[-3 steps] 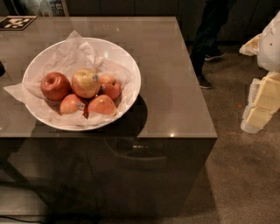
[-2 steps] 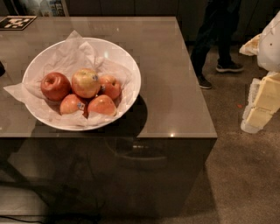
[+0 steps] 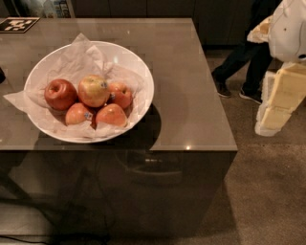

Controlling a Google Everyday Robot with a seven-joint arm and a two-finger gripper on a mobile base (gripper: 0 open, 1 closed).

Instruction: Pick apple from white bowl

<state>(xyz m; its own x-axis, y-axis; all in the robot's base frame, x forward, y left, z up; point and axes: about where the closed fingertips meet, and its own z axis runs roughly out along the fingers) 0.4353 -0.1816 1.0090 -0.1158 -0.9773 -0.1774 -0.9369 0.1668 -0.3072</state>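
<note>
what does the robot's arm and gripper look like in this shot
The arm is a rounded white shell with small dark dots. Below it, at the view's right edge, the gripper looks blocky and cream-yellow. No cables show on the arm.

It's looking like a lab or office kitchenette: dark cabinets point(image 3: 167, 7) are lining the back, a printed marker tag point(image 3: 18, 24) is lying on the grey bench point(image 3: 191, 72), and the end effector point(image 3: 279, 100) is hanging at the right edge.
</note>
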